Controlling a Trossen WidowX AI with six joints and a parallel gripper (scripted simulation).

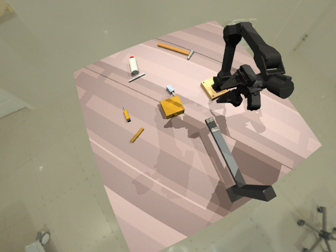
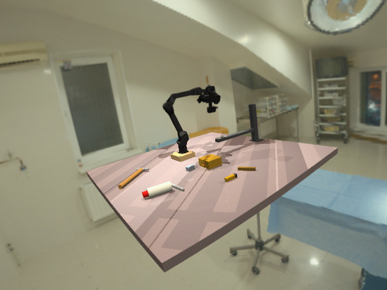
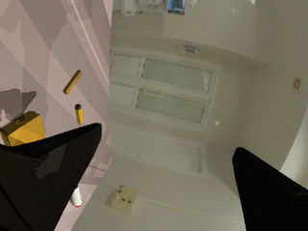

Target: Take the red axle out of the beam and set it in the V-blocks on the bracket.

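In the top view, you have the black robot arm (image 1: 229, 58) (image 2: 176, 121) on a yellow square base (image 1: 207, 87) (image 2: 178, 157); its gripper (image 1: 216, 95) (image 2: 205, 105) (image 3: 171, 142) is wide open and has nothing between the fingers. The dark grey bracket (image 1: 226, 154) (image 2: 239, 134) reaches out long over the pink striped table (image 1: 151, 189) (image 2: 199, 218) (image 3: 91, 58); two pale blocks (image 1: 212, 125) are at its free end. Near the middle you see an orange-yellow box (image 1: 172, 106) (image 2: 210, 161) (image 3: 26, 129), and just beside it a small light-blue block (image 1: 170, 88) (image 2: 189, 167) with a thin pin.

In the exterior view, the gripper is high above the table; a white cylinder with red end (image 1: 133, 65) (image 2: 159, 189) (image 3: 76, 196) lies near a thin grey bar (image 1: 137, 77) (image 2: 178, 186); the hammer with orange handle (image 1: 173, 49) (image 2: 131, 178), the yellow-and-black tool (image 1: 126, 115) (image 2: 230, 177) (image 3: 79, 114) and the flat orange-brown bar (image 1: 137, 134) (image 2: 246, 168) (image 3: 72, 82) also lie on the table. You see red only on this cylinder's end; I cannot tell if it is the red axle, nor which piece is the beam.

In the wrist view, the two black fingers stand well apart; between their tips you see mostly the room.
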